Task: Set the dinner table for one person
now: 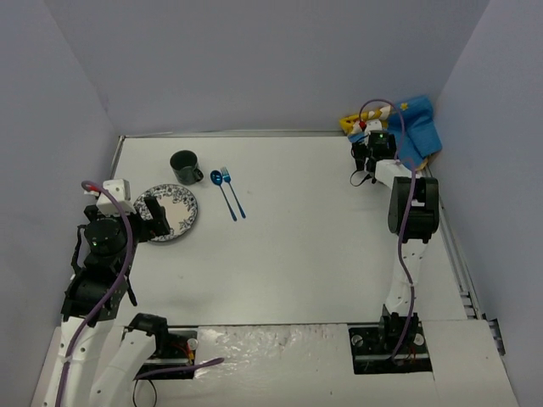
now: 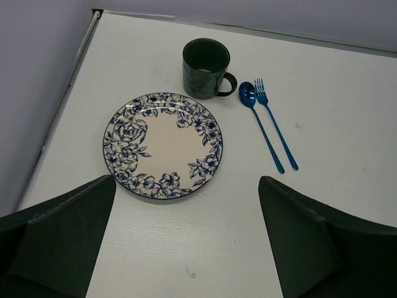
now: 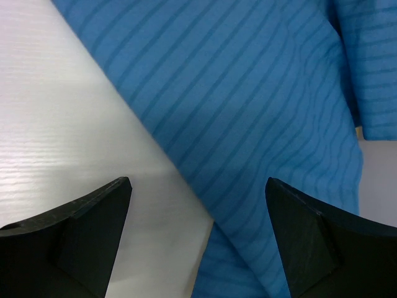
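the white table (image 1: 322, 246) spreads beneath both arms, the left claw (image 2: 187, 181) gaping wide near the floral plate (image 2: 162, 146), the right claw (image 3: 198, 186) wide over the blue cloth (image 3: 260, 93) at its far right corner.

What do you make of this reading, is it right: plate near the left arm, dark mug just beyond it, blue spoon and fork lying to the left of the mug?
One thing is wrong. The spoon and fork lie to the right of the mug, not its left, as the left wrist view shows plainly. The rest stands: the plate is near the left arm, with the dark mug just beyond it.
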